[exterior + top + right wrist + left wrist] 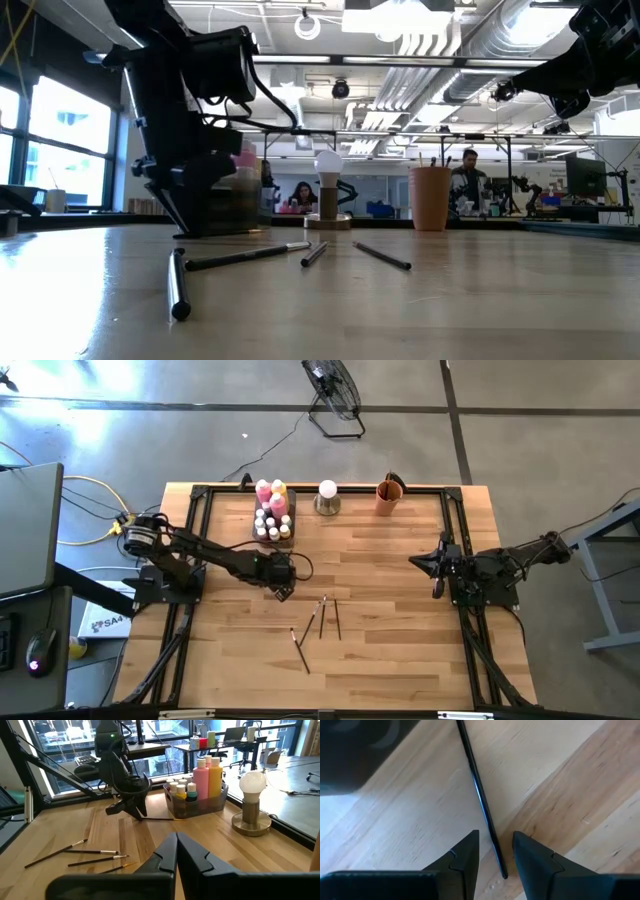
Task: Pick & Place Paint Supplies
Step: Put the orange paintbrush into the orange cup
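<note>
Left end effector point(281, 589) is hanging low over the bench point(400, 650), just in front of the grey tray point(258, 520) holding the paint bottles point(272, 495). In the left wrist view its two fingers point(465, 857) are standing partly apart, straddling the butt end of a thin dark paintbrush point(481, 800) lying flat on the wood; the jaws are bracketing the handle, contact not confirmed. The brush's long axis is running straight out ahead between the fingers, so they are sitting crosswise to it, a good set for pinching. In the right wrist view this same brush point(160, 819) is lying between the end effector and the tray's front wall. Remaining paintbrushes point(322, 618) are lying scattered further from the tray, toward the bench's near edge. Right end effector point(437, 568) is waiting, closed and empty, well off to the tray's right. Left arm is plainly the nearer one.
</note>
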Controlling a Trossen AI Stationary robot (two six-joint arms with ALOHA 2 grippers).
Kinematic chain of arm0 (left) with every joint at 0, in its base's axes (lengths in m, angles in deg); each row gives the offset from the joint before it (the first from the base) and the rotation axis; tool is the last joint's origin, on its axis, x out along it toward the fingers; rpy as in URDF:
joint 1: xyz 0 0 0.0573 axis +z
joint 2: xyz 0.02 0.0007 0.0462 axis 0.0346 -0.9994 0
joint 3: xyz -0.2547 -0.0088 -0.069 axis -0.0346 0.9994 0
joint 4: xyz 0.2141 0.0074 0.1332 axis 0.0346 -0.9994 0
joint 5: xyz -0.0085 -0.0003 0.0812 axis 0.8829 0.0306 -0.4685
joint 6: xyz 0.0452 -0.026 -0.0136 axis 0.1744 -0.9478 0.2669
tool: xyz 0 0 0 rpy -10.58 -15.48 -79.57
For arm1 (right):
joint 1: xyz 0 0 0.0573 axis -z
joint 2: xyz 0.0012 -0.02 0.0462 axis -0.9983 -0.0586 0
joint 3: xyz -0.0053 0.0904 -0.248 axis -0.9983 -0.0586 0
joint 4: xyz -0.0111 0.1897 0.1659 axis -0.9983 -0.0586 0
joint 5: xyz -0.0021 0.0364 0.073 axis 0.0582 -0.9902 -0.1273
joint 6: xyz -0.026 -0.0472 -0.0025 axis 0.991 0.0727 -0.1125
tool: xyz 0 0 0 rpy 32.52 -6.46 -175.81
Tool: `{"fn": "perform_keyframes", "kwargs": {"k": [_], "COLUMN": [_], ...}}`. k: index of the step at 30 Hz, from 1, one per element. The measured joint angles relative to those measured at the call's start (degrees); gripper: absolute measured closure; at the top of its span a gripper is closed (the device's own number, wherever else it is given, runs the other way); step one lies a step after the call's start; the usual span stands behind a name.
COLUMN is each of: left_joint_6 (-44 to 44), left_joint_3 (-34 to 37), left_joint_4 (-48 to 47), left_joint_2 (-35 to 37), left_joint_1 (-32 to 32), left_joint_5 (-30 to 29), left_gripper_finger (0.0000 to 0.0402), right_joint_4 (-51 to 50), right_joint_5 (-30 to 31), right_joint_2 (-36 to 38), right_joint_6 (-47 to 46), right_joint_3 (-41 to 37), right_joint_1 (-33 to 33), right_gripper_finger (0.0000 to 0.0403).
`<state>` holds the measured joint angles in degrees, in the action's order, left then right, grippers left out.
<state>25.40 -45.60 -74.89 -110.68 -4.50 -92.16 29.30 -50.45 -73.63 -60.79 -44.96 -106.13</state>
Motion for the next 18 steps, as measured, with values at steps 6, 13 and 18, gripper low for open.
{"fn": "perform_keyframes", "kwargs": {"k": [6, 13, 18], "left_joint_6": [0.84, 0.84, 1.16], "left_joint_3": [0.07, 0.09, 0.09], "left_joint_4": [-0.02, 0.35, 0.19], "left_joint_2": [-0.1, -0.17, -0.21], "left_joint_1": [0.07, 0.06, -0.06], "left_joint_5": [2.89, 3.84, 3.97], "left_gripper_finger": [0.0297, 0.0373, 0.0394], "right_joint_4": [-0.02, -0.03, -0.03], "right_joint_5": [0.0, -0.14, -0.17], "right_joint_2": [0.0, -0.01, 0.0], "right_joint_6": [0.0, 0.0, 0.0], "right_joint_3": [0.01, 0.0, 0.01], "right_joint_1": [-0.02, 0.0, -0.01], "right_gripper_finger": [0.0401, 0.0401, 0.0401]}}
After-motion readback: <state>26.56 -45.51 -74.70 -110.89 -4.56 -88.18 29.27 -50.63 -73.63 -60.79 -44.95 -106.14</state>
